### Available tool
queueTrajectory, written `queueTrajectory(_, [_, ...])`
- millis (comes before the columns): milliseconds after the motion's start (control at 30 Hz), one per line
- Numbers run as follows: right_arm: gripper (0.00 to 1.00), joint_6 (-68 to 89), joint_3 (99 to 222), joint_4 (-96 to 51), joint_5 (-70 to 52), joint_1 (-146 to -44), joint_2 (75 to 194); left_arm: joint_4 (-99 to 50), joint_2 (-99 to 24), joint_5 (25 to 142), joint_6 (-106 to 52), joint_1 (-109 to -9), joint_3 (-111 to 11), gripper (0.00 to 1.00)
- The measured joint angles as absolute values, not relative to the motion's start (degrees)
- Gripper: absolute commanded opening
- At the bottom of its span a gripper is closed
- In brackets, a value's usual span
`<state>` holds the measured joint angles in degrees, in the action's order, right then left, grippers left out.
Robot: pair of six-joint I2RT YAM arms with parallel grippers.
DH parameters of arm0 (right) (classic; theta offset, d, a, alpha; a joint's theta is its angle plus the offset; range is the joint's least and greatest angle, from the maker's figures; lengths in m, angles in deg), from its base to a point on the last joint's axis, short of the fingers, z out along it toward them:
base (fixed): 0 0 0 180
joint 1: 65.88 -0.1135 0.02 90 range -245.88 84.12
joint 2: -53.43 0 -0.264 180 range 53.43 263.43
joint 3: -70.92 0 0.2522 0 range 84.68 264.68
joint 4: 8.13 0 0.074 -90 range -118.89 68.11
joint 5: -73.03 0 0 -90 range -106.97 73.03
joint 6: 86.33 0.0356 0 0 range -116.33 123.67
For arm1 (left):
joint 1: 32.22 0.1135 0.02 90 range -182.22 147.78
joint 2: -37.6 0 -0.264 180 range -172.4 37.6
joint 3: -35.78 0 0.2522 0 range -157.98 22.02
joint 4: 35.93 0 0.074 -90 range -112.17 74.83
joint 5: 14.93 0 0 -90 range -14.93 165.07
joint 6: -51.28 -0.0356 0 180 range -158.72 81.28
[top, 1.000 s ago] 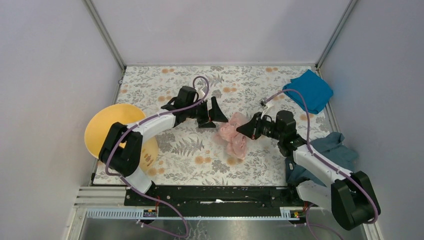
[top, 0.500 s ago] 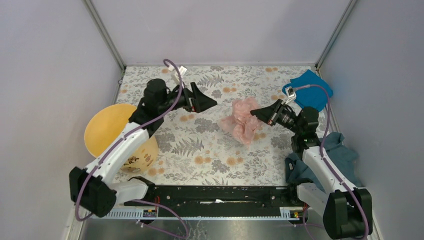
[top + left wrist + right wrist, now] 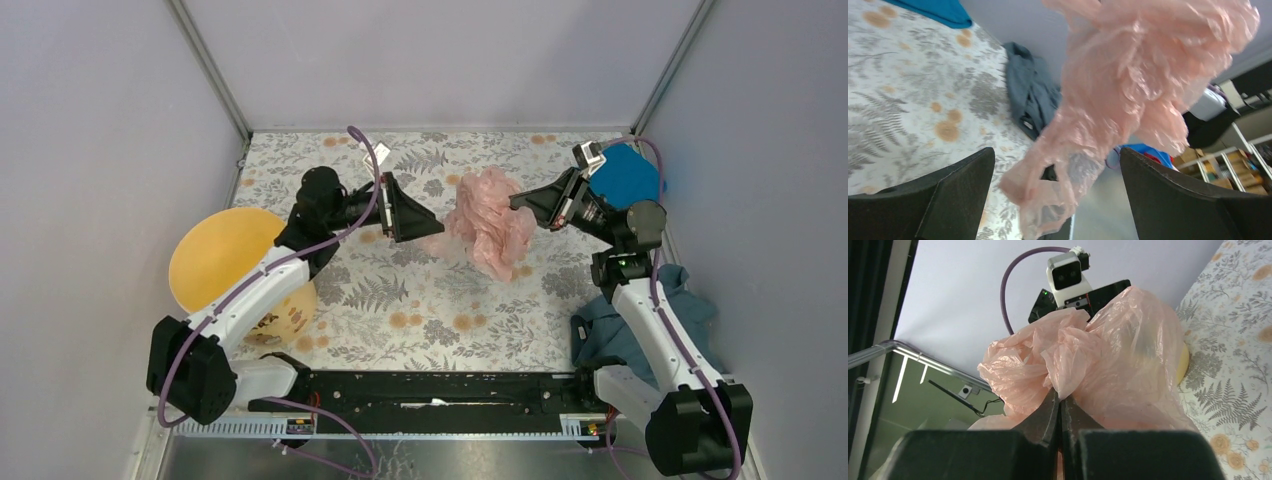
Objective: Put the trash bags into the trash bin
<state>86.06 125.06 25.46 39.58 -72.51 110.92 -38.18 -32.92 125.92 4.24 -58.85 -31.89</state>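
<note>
We had the bag up off the table, hanging at about 2 to 3 o'clock from the centre. The right jaws were clenched tight on a gathered fold of it. The right wrist view showed the film bunching straight out of the pinch. The left jaws stood released and wide, facing the bag from its 9 o'clock side. In their own view a loose tail of it dangled between them, and we could not tell whether it touched either one.

We judged this film feather-light, limp and slick: it would sag and billow, and a thin single layer could tear or slip. The best hold looked like a crumpled wad, low on that tail.

The bin sat well apart at 9 o'clock, partly under the left arm.
</note>
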Motion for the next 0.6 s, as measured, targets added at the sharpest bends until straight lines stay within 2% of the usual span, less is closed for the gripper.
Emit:
queueTrajectory(133, [0.0, 87.8, 126.2, 25.9, 39.4, -72.5, 110.7, -43.2, -33.0, 129.6, 7.1, -61.7, -31.4, 0.99])
queueTrajectory(167, [0.0, 88.2, 126.3, 26.1, 39.2, -72.5, 110.7, -44.3, -33.0, 130.4, 7.5, -62.5, -31.4, 0.94])
queueTrajectory(300, [0.0, 89.2, 126.7, 27.2, 38.5, -72.5, 110.9, -45.3, -33.1, 132.1, 7.4, -64.8, -31.5, 0.6])
queueTrajectory(367, [0.03, 88.9, 127.1, 27.4, 38.2, -72.5, 111.1, -41.0, -33.1, 130.8, 4.4, -64.8, -32.6, 0.43])
queueTrajectory(400, [0.07, 88.1, 127.3, 27.1, 38.2, -72.5, 111.1, -39.1, -33.1, 129.7, 3.3, -64.8, -33.2, 0.36])
queueTrajectory(500, [0.2, 81.0, 128.0, 21.2, 37.8, -72.5, 109.5, -30.4, -32.5, 123.2, -2.7, -64.7, -35.8, 0.26])
queueTrajectory(600, [0.51, 66.4, 129.0, 6.4, 34.2, -72.5, 104.5, -24.0, -29.5, 115.1, -7.4, -64.7, -36.3, 0.13])
